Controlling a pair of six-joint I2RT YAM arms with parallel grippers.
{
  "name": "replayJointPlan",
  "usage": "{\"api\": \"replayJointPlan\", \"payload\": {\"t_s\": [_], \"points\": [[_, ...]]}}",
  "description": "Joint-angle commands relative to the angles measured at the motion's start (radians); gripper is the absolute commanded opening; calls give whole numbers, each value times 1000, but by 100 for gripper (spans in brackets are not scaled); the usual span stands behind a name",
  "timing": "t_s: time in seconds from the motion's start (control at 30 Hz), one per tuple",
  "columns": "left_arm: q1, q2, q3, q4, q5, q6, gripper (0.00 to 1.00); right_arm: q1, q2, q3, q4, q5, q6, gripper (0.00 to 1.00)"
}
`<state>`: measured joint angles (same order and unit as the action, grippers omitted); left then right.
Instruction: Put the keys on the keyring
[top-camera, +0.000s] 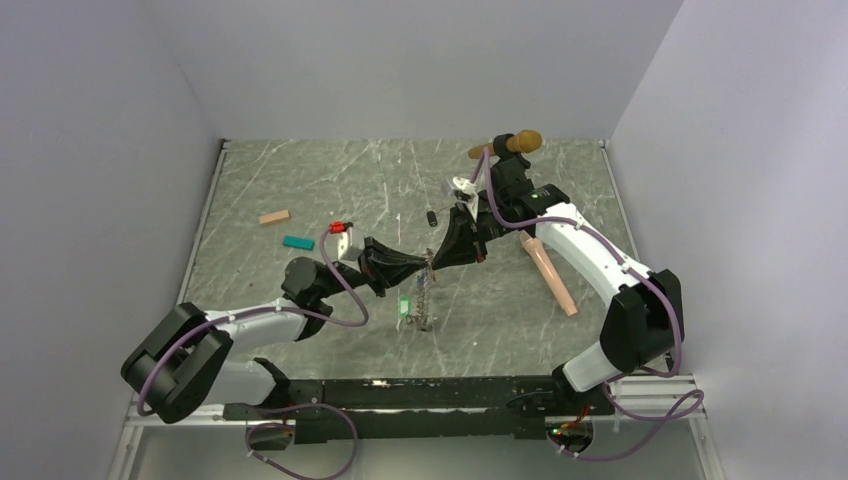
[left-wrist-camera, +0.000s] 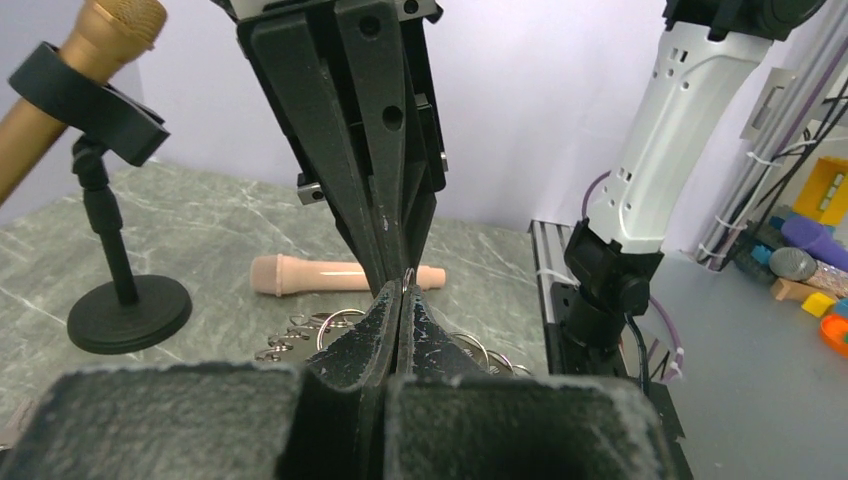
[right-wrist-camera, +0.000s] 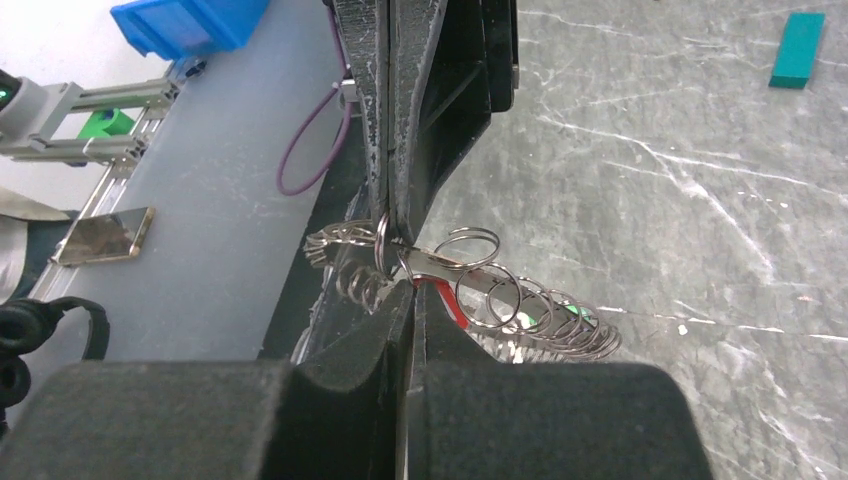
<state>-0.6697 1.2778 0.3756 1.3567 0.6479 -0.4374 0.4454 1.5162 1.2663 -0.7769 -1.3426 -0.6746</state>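
One keyring (right-wrist-camera: 545, 322) pinched by left tool (left-wrist-camera: 400, 298), red-tagged key (right-wrist-camera: 443, 268) clamped in right tool (right-wrist-camera: 410, 293), tips touching

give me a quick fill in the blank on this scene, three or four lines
The gold microphone is held up by a black ___.
The teal block lies on the ___ arm's side.
The left arm's jaws are ___ on the keyring.
The key hanging at the keyring has a ___ tag.
Missing: stand, left, shut, green.
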Motion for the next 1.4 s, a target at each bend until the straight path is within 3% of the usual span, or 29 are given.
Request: {"api": "replayJointPlan", "payload": {"t_s": [0.0,0.27,0.47,0.73,1.0,1.13,1.37], "points": [[3,-28,69,-63,102,48,0,-6,-32,2,25,-41,8,7],[23,-110,129,-380,115,223,0,-6,-34,13,-13,-45,-33,7],[70,-205,123,-518,90,294,0,-6,-34,17,-32,-32,-54,8],[94,-251,131,-589,56,307,0,-16,-35,27,-65,-8,-92,36],[124,-305,264,-860,-102,303,0,-81,-79,24,-90,15,-138,44],[145,-267,287,-806,-147,204,0,-99,-102,10,-74,23,-132,44],[175,-35,439,-722,-165,82,0,-129,-130,-9,-54,38,-129,44]]}}
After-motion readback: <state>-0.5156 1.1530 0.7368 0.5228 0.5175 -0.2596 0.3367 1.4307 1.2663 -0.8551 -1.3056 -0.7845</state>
